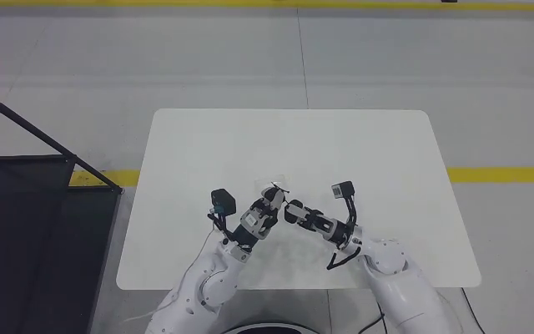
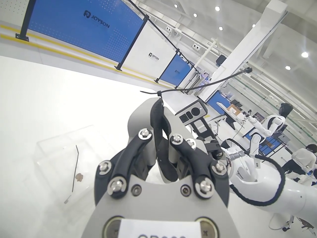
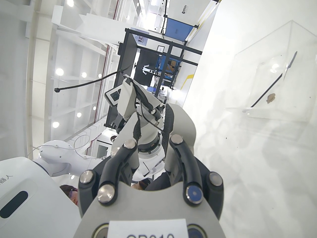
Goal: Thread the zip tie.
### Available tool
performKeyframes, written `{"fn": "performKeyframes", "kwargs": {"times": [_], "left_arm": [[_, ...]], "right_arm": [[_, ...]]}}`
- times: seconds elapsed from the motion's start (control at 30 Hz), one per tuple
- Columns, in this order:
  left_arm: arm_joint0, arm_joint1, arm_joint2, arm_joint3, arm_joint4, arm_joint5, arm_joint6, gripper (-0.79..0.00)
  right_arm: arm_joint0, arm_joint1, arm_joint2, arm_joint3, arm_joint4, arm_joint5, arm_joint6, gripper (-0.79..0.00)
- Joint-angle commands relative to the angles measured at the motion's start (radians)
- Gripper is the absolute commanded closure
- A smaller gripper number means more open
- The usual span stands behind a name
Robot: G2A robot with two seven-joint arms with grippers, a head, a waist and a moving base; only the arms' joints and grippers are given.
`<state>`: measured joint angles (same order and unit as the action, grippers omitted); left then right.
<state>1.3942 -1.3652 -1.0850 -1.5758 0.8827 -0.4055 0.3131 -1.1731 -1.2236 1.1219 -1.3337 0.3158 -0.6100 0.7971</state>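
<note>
Both arms meet over the near middle of the white table point(image 1: 375, 159). The left end effector point(image 2: 160, 105) is closed tight, pinching a black zip tie point(image 2: 205, 84) at its fingertips and holding it in the air clear of the table. A small locking head sits right at the fingertips. A short tail sticks out on one side and a long strap runs out on the other, ending in a second head.

The right end effector point(image 3: 154, 118) is just beside the left one with its fingers apart. A thin black strap shows between them.

On the table just beyond the end effectors stands a clear plastic box point(image 3: 272, 50). Inside it lie a spare zip tie point(image 3: 267, 91) and a small brown scrap point(image 3: 271, 97).
</note>
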Motion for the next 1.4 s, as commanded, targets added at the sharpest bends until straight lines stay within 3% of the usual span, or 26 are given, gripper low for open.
{"fn": "performKeyframes", "kwargs": {"times": [0.0,0.3,0.37,0.5,0.7,0.8,1.0,1.37], "left_arm": [[0.0,0.0,0.0,0.0,0.0,-0.001,0.0,0.0],[0.001,-0.001,-0.001,0.002,0.005,-0.002,0.004,0.0],[0.001,-0.002,-0.001,0.003,0.008,-0.002,0.005,0.0],[0.001,-0.003,0.0,0.004,0.009,-0.002,0.007,0.0],[0.0,-0.004,0.001,0.007,0.011,-0.005,0.01,0.0],[0.0,-0.004,0.001,0.007,0.009,-0.005,0.008,0.0],[0.001,-0.005,0.001,0.007,0.012,-0.003,0.009,0.0],[0.002,-0.006,-0.002,0.008,0.011,-0.002,0.009,0.0]], "right_arm": [[0.002,0.0,-0.002,0.003,0.003,0.0,0.002,-0.197],[0.005,0.0,-0.001,0.008,0.003,0.001,-0.004,-0.179],[0.005,0.001,0.002,0.01,0.006,0.005,-0.007,-0.203],[0.006,0.002,0.006,0.012,0.01,0.023,-0.014,-0.323],[0.009,0.002,0.005,0.01,0.014,0.032,-0.011,-0.311],[0.008,0.002,0.003,0.007,0.015,0.03,-0.013,-0.296],[0.004,0.002,0.0,0.003,0.016,0.023,-0.007,-0.003],[0.005,0.003,0.003,0.004,0.028,0.02,0.002,0.0]]}}
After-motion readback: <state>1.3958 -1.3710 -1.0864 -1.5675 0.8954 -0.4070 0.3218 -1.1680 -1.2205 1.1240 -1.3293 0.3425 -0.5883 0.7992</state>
